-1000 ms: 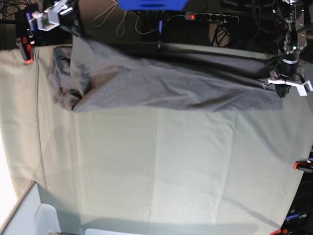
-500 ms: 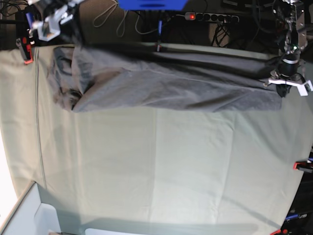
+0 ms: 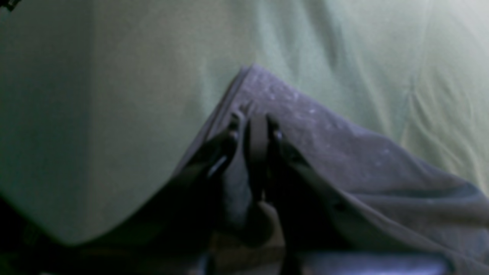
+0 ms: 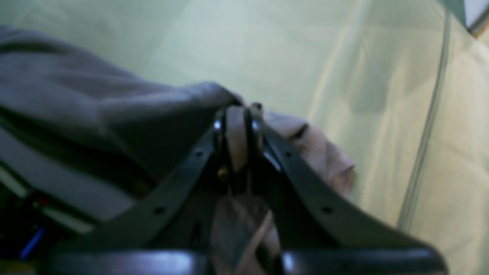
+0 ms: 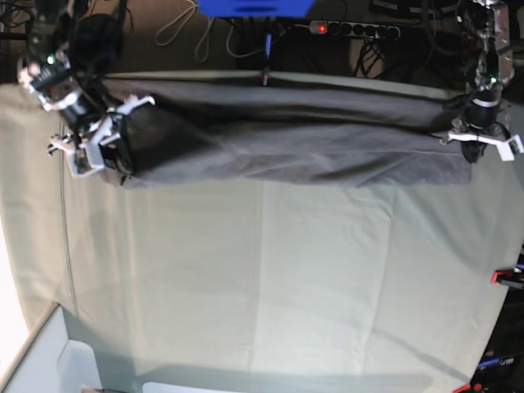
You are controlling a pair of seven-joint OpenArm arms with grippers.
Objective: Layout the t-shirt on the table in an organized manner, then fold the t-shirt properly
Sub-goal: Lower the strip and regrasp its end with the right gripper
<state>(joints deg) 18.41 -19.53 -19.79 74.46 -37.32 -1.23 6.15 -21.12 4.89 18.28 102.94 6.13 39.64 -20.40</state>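
The dark grey t-shirt (image 5: 286,135) lies stretched in a long band along the far edge of the table (image 5: 262,278). My right gripper (image 5: 92,146), at the left of the base view, is above the table at the shirt's left end and shut on a fold of it. The right wrist view shows the gripper (image 4: 237,114) pinching the t-shirt (image 4: 95,99) over the table (image 4: 286,57). My left gripper (image 5: 476,141), at the right of the base view, is shut on the shirt's right end. The left wrist view shows the gripper (image 3: 255,124) clamping the t-shirt (image 3: 344,152) near its corner, above the table (image 3: 114,95).
A power strip (image 5: 352,29), cables and a blue object (image 5: 254,6) lie beyond the table's far edge. Red clamps (image 5: 501,278) sit on the right edge. A white box (image 5: 49,360) stands at the near left corner.
My right gripper has moved from above the far left corner further in over the table, bringing the shirt's left end with it. The shirt is drawn flatter and longer. The left arm has not moved.
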